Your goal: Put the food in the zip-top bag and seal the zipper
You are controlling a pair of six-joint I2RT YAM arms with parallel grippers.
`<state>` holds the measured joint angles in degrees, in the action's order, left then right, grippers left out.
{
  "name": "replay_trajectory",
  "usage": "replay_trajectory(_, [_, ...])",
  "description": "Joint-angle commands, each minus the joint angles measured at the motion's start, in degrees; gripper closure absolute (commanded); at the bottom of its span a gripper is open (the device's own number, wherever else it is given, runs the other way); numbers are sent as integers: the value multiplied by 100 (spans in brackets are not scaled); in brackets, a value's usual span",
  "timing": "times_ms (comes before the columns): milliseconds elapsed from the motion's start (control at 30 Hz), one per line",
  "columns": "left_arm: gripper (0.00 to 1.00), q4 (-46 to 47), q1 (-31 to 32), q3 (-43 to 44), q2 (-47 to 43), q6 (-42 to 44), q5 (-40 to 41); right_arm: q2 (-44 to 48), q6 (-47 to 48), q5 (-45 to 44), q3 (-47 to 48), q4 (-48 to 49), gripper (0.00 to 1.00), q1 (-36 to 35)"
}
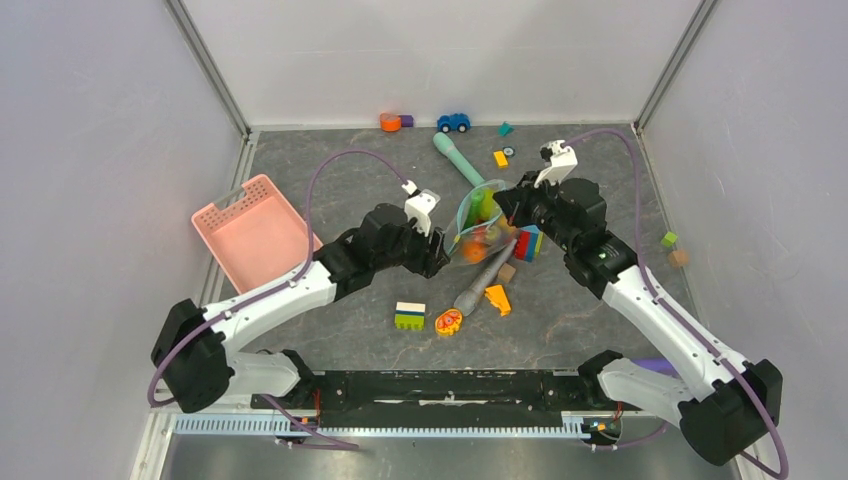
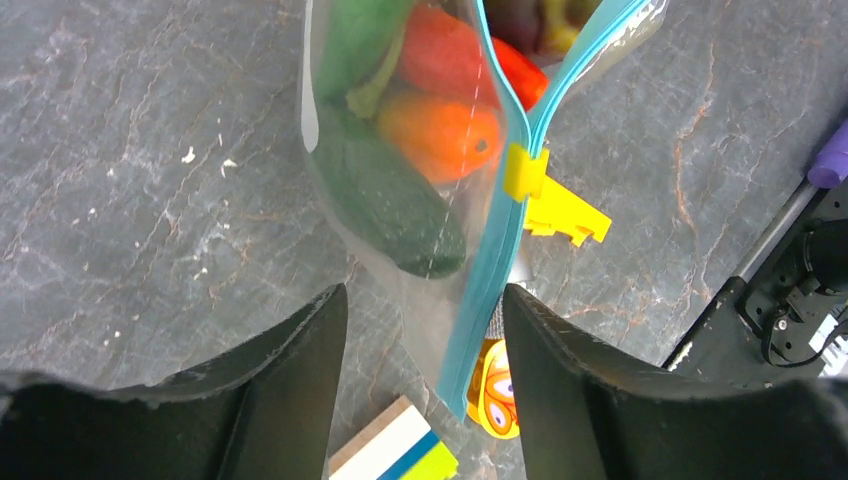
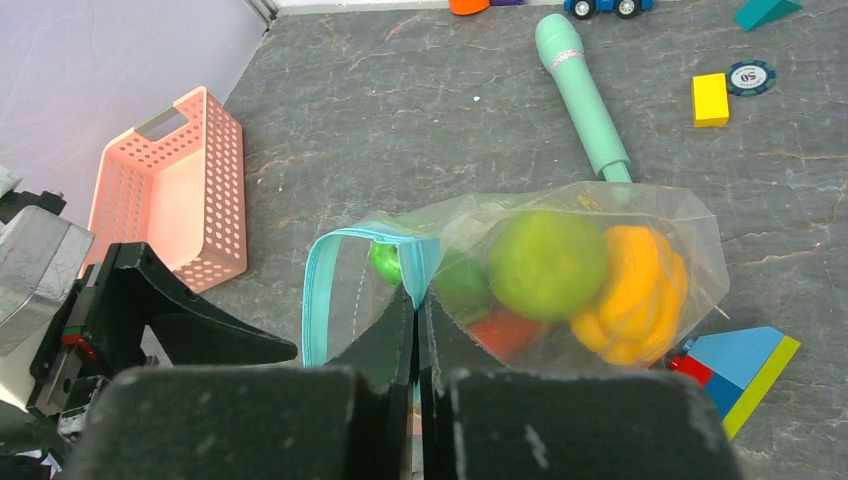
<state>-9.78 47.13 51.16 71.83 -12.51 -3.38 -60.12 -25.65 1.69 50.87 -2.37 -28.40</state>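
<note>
The zip-top bag (image 1: 478, 218) hangs between my two grippers, holding the food. In the left wrist view an orange piece (image 2: 440, 135), a dark green one (image 2: 390, 205) and a red one (image 2: 445, 55) show through the plastic. The teal zipper (image 2: 490, 280) carries a yellow slider (image 2: 525, 172). My left gripper (image 2: 425, 310) is open, its fingers standing either side of the bag's lower corner and zipper end. My right gripper (image 3: 417, 295) is shut on the zipper edge (image 3: 320, 290), which loops open beside it. Green (image 3: 548, 262) and yellow-orange (image 3: 635, 290) food sit just beyond.
A pink slotted basket (image 1: 255, 235) stands at the left. A teal stick (image 1: 458, 160) lies behind the bag. A grey tool (image 1: 480, 280), stacked blocks (image 1: 409, 315), an orange oval toy (image 1: 448, 321) and a yellow-orange piece (image 1: 497, 298) lie in front. Small toys line the back wall.
</note>
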Motion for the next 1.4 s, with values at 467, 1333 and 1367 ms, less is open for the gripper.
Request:
replay_trajectory(467, [98,1281,-90,360,265,743,-995,104,1311,239,719,-101,70,330])
replay_trajectory(1333, [98,-3356,-205,2693,-34,4758,-2488,-435,9081,6008,2143,-3225,10,238])
replay_trajectory(1367, [98,-3410,-205,2748,-11,4748,-2509,-458,9082,6076,2130,-3226,10,203])
